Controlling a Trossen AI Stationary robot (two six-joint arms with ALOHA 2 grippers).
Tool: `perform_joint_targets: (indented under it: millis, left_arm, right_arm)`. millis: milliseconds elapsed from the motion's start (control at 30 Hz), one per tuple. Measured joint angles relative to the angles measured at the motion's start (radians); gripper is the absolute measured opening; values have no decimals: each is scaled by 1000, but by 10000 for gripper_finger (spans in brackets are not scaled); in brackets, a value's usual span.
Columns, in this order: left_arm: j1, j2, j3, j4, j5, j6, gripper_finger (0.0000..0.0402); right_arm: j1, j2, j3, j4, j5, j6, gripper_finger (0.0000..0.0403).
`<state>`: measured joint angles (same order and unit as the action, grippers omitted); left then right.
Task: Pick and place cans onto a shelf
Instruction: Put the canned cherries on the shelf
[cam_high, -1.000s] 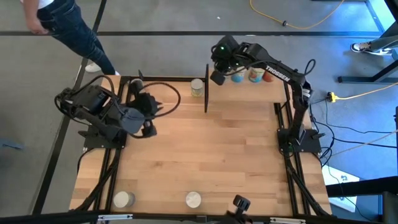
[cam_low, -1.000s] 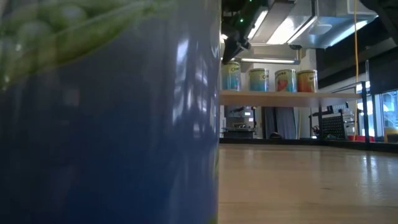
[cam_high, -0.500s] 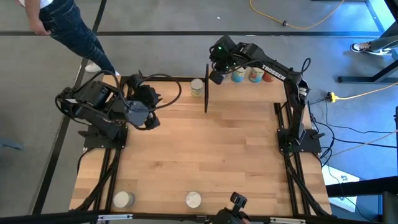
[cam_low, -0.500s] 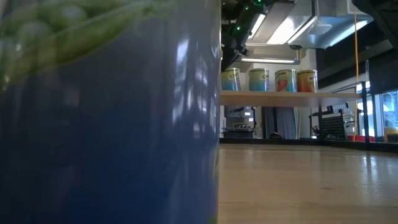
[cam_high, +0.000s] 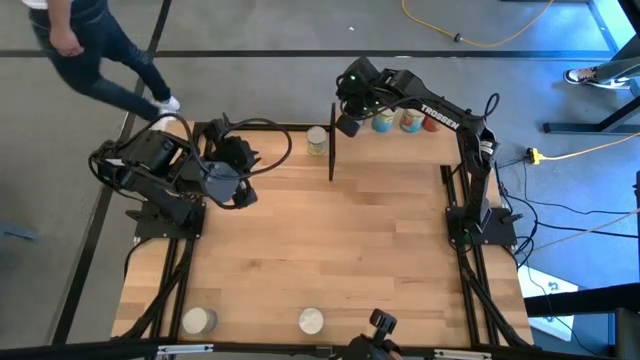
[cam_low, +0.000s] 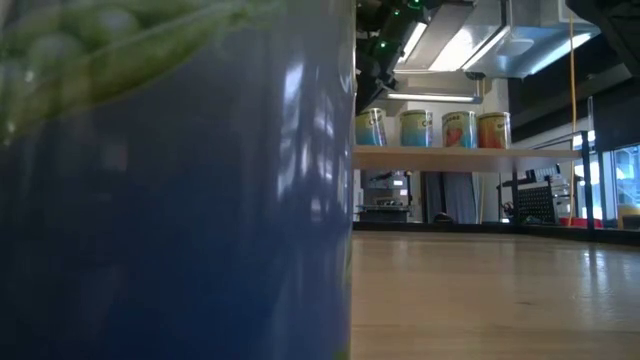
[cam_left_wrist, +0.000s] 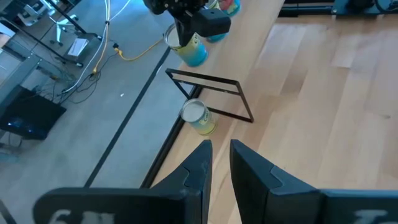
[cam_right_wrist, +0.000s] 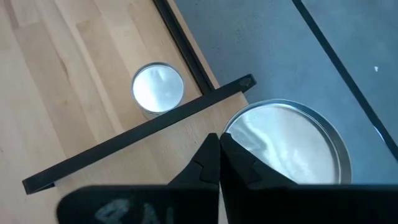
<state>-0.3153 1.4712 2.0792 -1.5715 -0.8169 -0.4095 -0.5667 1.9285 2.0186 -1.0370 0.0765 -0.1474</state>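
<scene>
Silvery-topped cans (cam_low: 432, 128) line the shelf (cam_low: 470, 157) at upper right; the right gripper (cam_high: 347, 124), fingers pressed together and empty, hovers beside the end can (cam_right_wrist: 283, 142). A careless swing could topple it. The left gripper (cam_left_wrist: 216, 163), slightly parted, holds nothing.

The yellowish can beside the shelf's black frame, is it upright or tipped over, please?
Upright: the yellowish can stands on the table, its silvery round top facing up, in the left wrist view.

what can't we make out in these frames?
- Low view: a close blue can fills the left half and hides the table behind it and the left arm.
- High view: the right pincer covers the fourth can on the shelf; only three tops show.
- High view: the left pincer is too small and dark to read.
- Right wrist view: the nearest can is partly covered by the gripper; no label shows.
</scene>
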Motion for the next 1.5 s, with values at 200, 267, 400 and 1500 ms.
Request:
perform_joint_targets:
  millis: [200,267,400,1500]
  left_arm:
    - [0,0,0,0,0,0,50]
    - [0,0,0,0,0,1,50]
    - [0,0,0,0,0,1,50]
    - [0,0,0,0,52,2,50]
  right_arm:
    - [0,2,7,0,0,-12,0]
    - [0,2,18,4,0,-12,0]
    - [0,2,37,10,0,-11,0]
    - [0,2,37,-59,-27,-16,9]
